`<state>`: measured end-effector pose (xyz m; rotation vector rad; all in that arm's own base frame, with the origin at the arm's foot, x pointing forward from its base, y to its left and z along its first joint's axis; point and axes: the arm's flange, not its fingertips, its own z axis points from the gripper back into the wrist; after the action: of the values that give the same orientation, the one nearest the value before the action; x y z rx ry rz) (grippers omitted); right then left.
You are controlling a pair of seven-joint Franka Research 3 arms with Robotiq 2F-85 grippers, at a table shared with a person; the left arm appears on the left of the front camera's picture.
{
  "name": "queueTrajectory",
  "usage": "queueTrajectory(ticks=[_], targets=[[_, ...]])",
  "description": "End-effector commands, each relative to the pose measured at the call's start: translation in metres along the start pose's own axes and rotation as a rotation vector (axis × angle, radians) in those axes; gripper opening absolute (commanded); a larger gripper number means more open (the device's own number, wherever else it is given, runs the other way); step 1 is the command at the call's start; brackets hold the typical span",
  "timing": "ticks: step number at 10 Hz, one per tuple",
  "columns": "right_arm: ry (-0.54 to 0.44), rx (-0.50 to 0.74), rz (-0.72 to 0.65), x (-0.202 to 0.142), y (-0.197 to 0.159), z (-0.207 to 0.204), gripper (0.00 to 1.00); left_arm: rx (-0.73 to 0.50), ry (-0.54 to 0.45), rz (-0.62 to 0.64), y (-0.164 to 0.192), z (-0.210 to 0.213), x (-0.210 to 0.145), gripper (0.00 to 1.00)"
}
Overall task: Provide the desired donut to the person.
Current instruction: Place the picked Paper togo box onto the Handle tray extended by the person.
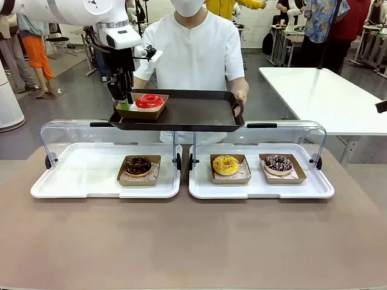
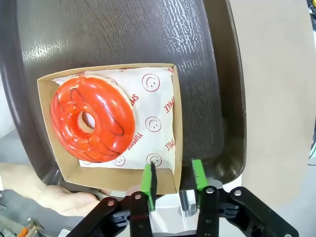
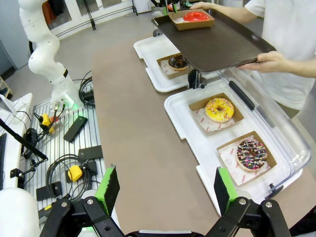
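A red glazed donut (image 1: 149,100) (image 2: 91,120) (image 3: 196,16) lies in a brown cardboard box (image 1: 140,112) (image 2: 163,123) on a dark tray (image 1: 193,115) (image 2: 148,29) (image 3: 217,42). The person (image 1: 196,48) in a white T-shirt holds this tray over the far edge of the table, one hand (image 1: 240,96) (image 3: 269,60) at each end. My left gripper (image 1: 124,99) (image 2: 172,177) is at the box's near corner. Its green fingers stand apart on either side of the box wall, open and not squeezing it. My right gripper (image 3: 168,190) hangs wide open, high above the near side of the table, holding nothing.
Two white display trays (image 1: 91,181) (image 1: 314,187) with raised clear lids sit on the brown table. One holds a chocolate donut (image 1: 138,165), the other a yellow donut (image 1: 226,164) and a sprinkled donut (image 1: 278,162). A white table (image 1: 326,90) stands at the far right.
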<state>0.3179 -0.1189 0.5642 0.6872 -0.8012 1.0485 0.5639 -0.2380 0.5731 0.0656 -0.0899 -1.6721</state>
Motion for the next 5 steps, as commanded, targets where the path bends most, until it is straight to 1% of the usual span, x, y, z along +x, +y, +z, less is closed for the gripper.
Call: queueTrajectory(ticks=[1,3,5], targets=[[-0.003,0.004,-0.006,0.0001,-0.0003,-0.0005,1.0,0.007,-0.009,0.007,0.0006,0.0044,-0.0004,0.82],[-0.003,0.004,-0.006,0.0001,-0.0003,-0.0005,1.0,0.001,-0.009,0.008,0.0012,0.0037,-0.0007,1.0],[-0.003,0.004,-0.006,0.0001,-0.0003,-0.0005,1.0,0.0,-0.01,0.01,0.0,0.004,-0.0004,1.0]])
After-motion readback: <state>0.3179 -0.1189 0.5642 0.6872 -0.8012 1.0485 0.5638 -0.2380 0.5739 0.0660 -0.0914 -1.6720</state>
